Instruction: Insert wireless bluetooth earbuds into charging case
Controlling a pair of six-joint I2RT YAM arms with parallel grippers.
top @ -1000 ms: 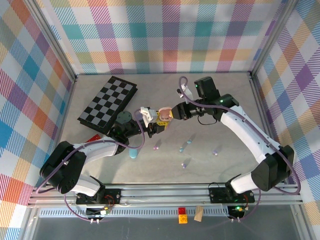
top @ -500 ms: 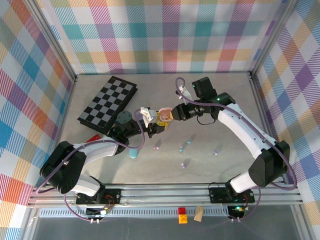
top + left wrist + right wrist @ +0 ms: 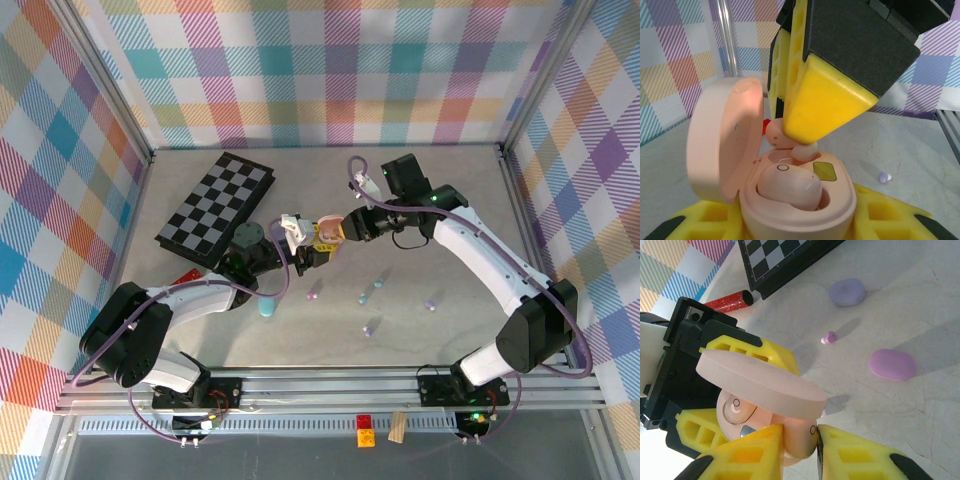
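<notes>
Grip check: your left gripper [image 3: 318, 246] is clamped on the pink charging case [image 3: 837, 202], with its yellow pads [image 3: 885, 215] pressed to both sides of the base. It holds the case above the table [image 3: 460, 210], near the middle of the workspace. The case's lid [image 3: 722, 140] is flipped open and stands up on the hinge side.

Your right gripper [image 3: 801, 442] reaches in from the opposite side, fingertips pinched tight on a pink earbud [image 3: 779, 136], right over the open case. In the left wrist view the bud's pale tip sits at the mouth of the far socket. You can't tell from either wrist camera whether it has bottomed out. The near socket holds a seated earbud [image 3: 787, 186], snug, rounded side up.

Down on the table, loose buds lie in front of the arms. A pink earbud [image 3: 313, 293] lies just below the left gripper, with a light blue earbud [image 3: 367, 293] off to its right. A lavender earbud [image 3: 432, 300] lies further right, and a second lavender earbud [image 3: 368, 328] lies nearer the bases. A light blue case [image 3: 266, 306] rests beside your left forearm. The checkerboard [image 3: 215, 205] sits at the back left, well apart from the two grippers.
</notes>
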